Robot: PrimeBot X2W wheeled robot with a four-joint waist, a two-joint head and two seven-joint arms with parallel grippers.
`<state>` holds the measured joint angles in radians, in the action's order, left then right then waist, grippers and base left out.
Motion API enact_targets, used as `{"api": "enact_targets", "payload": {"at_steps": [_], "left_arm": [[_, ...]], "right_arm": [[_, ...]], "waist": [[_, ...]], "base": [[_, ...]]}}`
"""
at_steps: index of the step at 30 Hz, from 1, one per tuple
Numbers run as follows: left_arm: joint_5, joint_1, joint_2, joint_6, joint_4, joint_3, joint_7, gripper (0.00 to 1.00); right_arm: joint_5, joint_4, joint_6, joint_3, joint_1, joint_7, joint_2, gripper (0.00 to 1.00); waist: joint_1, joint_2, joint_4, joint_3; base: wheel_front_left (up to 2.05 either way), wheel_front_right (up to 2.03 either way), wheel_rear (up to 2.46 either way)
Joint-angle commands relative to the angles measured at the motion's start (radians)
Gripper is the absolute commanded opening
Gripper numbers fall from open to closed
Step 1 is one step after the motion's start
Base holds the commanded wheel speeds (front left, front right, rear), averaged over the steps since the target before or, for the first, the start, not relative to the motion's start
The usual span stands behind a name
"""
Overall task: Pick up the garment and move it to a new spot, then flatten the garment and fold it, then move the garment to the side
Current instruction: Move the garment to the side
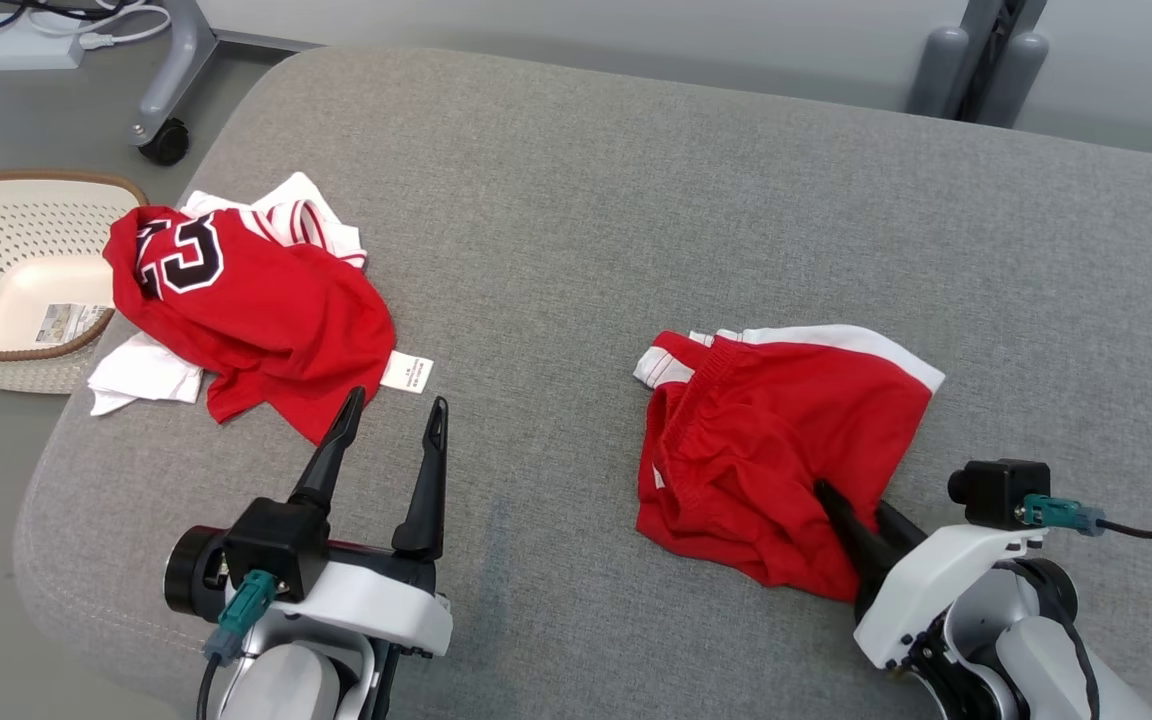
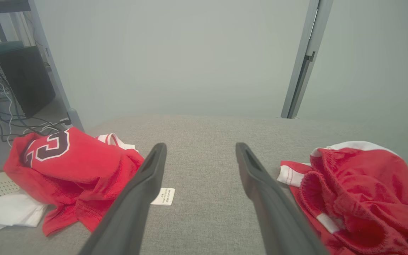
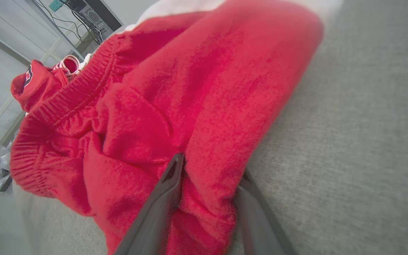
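Shorts (image 1: 776, 440), red with white side bands and a gathered waistband, lie crumpled on the grey fabric-covered desk (image 1: 576, 200). At the shorts' near edge the right claw (image 1: 851, 498) reaches in, its two dark fingers (image 3: 161, 198) on either side of a raised fold of red cloth. The fold fills the gap between them, but I cannot tell whether they already pinch it. To the left of the shorts, apart from them, the left claw (image 1: 397, 397) hovers over bare desk with its fingers spread wide and nothing between them. Further left of the shorts lies a rumpled red jersey (image 1: 256, 310) with dark numerals, on top of a white garment (image 1: 141, 375). A small white label (image 1: 407, 372) sticks out on the side towards the shorts. Beyond the jersey, furthest from the shorts, a cream perforated basket (image 1: 36, 178) sits off the desk's edge.
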<state>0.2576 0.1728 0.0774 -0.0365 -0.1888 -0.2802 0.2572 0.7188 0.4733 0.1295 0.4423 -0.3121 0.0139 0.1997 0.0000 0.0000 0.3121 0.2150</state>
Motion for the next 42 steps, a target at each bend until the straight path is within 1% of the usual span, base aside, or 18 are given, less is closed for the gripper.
{"api": "enact_targets", "payload": {"at_steps": [1,6,9,12,16,19,22,23,24,25,26,28,29,30,31,32,36,42], "left_arm": [[0.007,0.021,0.0,0.003,-0.003,0.005,0.005,1.0],[0.002,0.029,0.0,0.011,-0.002,0.015,0.006,1.0],[-0.003,0.037,0.003,0.019,0.007,0.025,0.006,1.0],[-0.011,0.042,0.009,0.025,0.014,0.036,0.006,1.0],[-0.019,0.051,0.019,0.027,0.03,0.053,0.006,1.0],[-0.028,0.059,0.031,0.03,0.041,0.064,0.006,1.0],[-0.039,0.078,0.048,0.036,0.052,0.068,0.006,1.0],[-0.039,0.078,0.048,0.036,0.052,0.068,0.006,1.0],[-0.046,0.09,0.061,0.038,0.057,0.068,0.006,1.0],[-0.046,0.09,0.061,0.038,0.057,0.068,0.006,1.0],[-0.051,0.098,0.066,0.04,0.06,0.066,0.005,1.0],[-0.06,0.117,0.079,0.043,0.07,0.064,-0.002,1.0],[-0.066,0.134,0.093,0.045,0.083,0.063,-0.013,1.0],[-0.066,0.134,0.093,0.045,0.083,0.063,-0.013,1.0],[-0.072,0.152,0.102,0.05,0.097,0.059,-0.026,1.0],[-0.074,0.161,0.108,0.051,0.106,0.058,-0.031,1.0],[-0.086,0.201,0.124,0.057,0.137,0.048,-0.057,1.0],[-0.105,0.262,0.13,0.076,0.17,0.014,-0.088,1.0]], "right_arm": [[0.009,0.009,0.002,0.013,0.015,0.012,0.014,0.0],[0.016,-0.051,0.001,0.032,0.04,0.017,0.074,0.0],[-0.007,-0.098,0.001,0.027,0.061,0.024,0.119,0.0],[-0.035,-0.15,0.001,0.004,0.084,0.034,0.162,0.0],[-0.085,-0.22,0.001,-0.04,0.115,0.047,0.21,0.0],[-0.12,-0.257,0.001,-0.072,0.129,0.057,0.226,0.0],[-0.147,-0.282,0.001,-0.093,0.129,0.061,0.224,0.0],[-0.147,-0.282,0.001,-0.093,0.129,0.061,0.224,0.0],[-0.149,-0.29,0.001,-0.096,0.121,0.058,0.212,0.0],[-0.149,-0.29,0.001,-0.096,0.121,0.058,0.212,0.0],[-0.16,-0.292,0.001,-0.097,0.115,0.051,0.213,0.0],[-0.158,-0.292,0.001,-0.094,0.103,0.04,0.201,0.0],[-0.161,-0.287,0.001,-0.09,0.084,0.029,0.199,0.0],[-0.161,-0.287,0.001,-0.09,0.084,0.029,0.199,0.0],[-0.169,-0.277,0.001,-0.087,0.055,0.011,0.203,0.0],[-0.172,-0.269,0.001,-0.085,0.037,0.006,0.206,0.0],[-0.211,-0.209,0.001,-0.096,-0.072,-0.036,0.241,0.0],[-0.287,-0.037,0.001,-0.104,-0.26,-0.091,0.3,0.0]], "waist": [[0.0,0.0,-0.006,0.002],[0.0,0.0,-0.04,0.013],[0.0,0.0,-0.072,0.026],[0.0,0.0,-0.114,0.042],[0.0,0.0,-0.187,0.071],[0.0,0.0,-0.258,0.099],[0.0,0.0,-0.329,0.127],[0.0,0.0,-0.329,0.127],[0.0,0.0,-0.376,0.148],[0.0,0.0,-0.376,0.148],[0.0,0.0,-0.396,0.156],[0.0,0.0,-0.437,0.177],[0.0,0.0,-0.473,0.197],[0.0,0.0,-0.473,0.197],[0.0,0.0,-0.502,0.219],[0.0,0.0,-0.515,0.232],[0.0,0.0,-0.551,0.279],[0.0,0.0,-0.558,0.348]], "base": [[0.0,0.0,0.0],[0.0,0.0,0.0],[0.0,0.0,0.0],[0.0,0.0,0.0],[0.0,0.0,0.0],[0.0,0.0,0.0],[0.0,0.0,0.0],[0.0,0.0,0.0],[0.0,0.0,0.0],[0.0,0.0,0.0],[0.0,0.0,0.0],[0.0,0.0,0.0],[0.0,0.0,0.0],[0.0,0.0,0.0],[0.0,0.0,0.0],[0.0,0.0,0.0],[0.0,0.0,0.0],[0.0,0.0,0.0]]}}
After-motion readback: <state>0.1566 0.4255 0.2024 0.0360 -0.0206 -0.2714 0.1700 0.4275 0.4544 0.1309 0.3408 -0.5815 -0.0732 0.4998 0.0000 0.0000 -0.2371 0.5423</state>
